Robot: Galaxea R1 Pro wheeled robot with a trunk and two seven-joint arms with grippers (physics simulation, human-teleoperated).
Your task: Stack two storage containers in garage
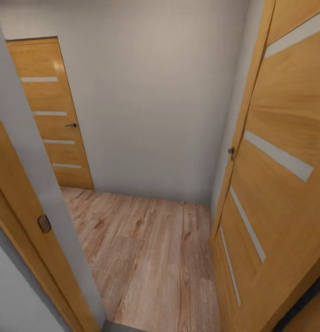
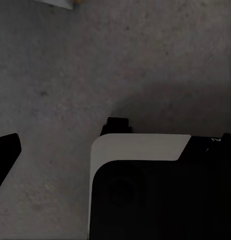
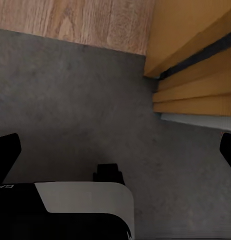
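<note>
Where: robot in a doorway [image 1: 270,138], wood-plank floor [image 1: 150,258] ahead, centre-bottom of head frame.
Underfoot: grey concrete floor [image 3: 70,100] under both wrist cams (garage side, I'd judge).
Left claw [image 2: 8,155]: one fingertip at frame edge, open/shut can't tell.
Right claw [image 3: 118,150]: tips wide apart, empty.
Containers: none visible; bearing from either claw can't be told, prob. beyond hallway.

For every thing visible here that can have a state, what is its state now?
Near door: open, swung aside at the doorway.
Far door: closed.
Left gripper: over grey concrete; whether open or shut cannot be told.
Right gripper: open, empty, over grey concrete near the wood floor.
</note>
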